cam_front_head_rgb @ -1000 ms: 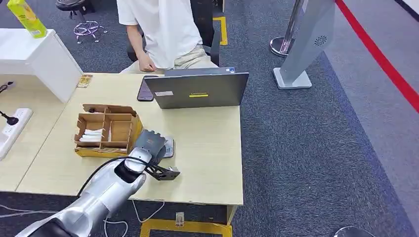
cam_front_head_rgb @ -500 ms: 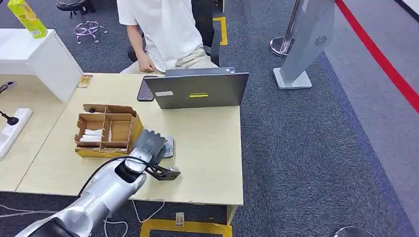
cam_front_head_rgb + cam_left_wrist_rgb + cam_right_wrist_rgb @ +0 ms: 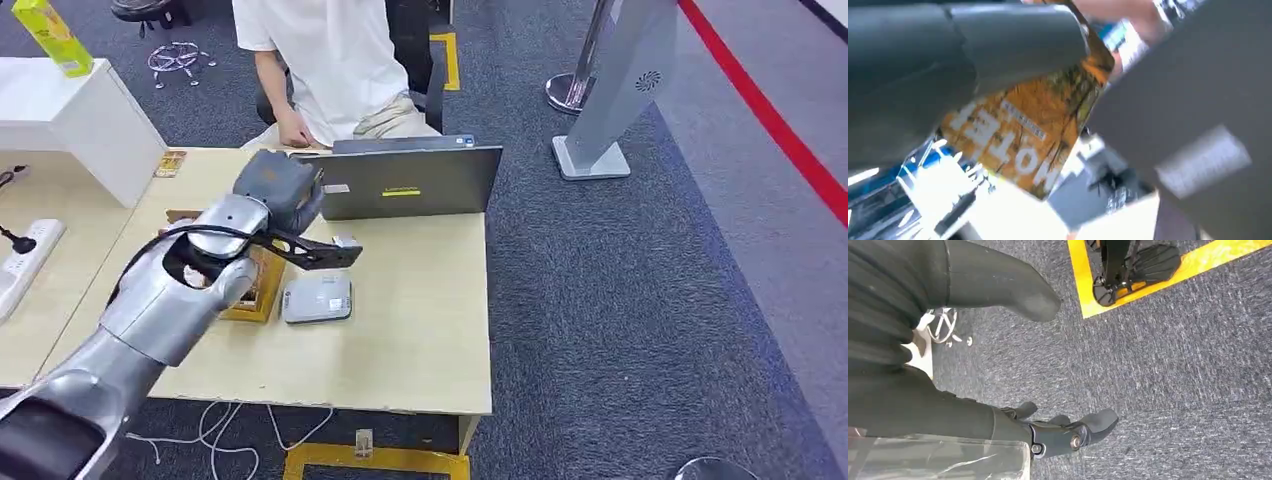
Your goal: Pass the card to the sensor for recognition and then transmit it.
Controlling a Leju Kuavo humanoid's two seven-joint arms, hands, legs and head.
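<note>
Left hand [image 3: 278,190], raised above the table [image 3: 420,320] near its far edge, just in front of the open grey laptop [image 3: 410,183]. In the left wrist view the hand [image 3: 948,65] grips an orange card [image 3: 1033,135] printed with white lettering; the thick grey thumb lies across the card's upper part, and the card's lower corner juts free beyond it. The picture is blurred, so finer print cannot be read. A dark bracket [image 3: 320,252] projects from the wrist toward the table's middle.

Below and nearer than the hand, a flat grey sensor [image 3: 317,298] lies on the table, touching or just beside the corner of a compartmented wooden box [image 3: 255,285], which the silver forearm largely hides. A small printed item [image 3: 170,163] lies near the far left corner of the table, beside a white block [image 3: 80,110] that carries a yellow-green carton [image 3: 52,36]. A person in a white shirt [image 3: 320,60] sits behind the laptop, at the far edge.

Right hand [image 3: 1068,432], hanging over grey carpet [image 3: 1173,380], fingers loosely apart and holding nothing; a yellow floor marking [image 3: 1088,285] lies beyond it.
</note>
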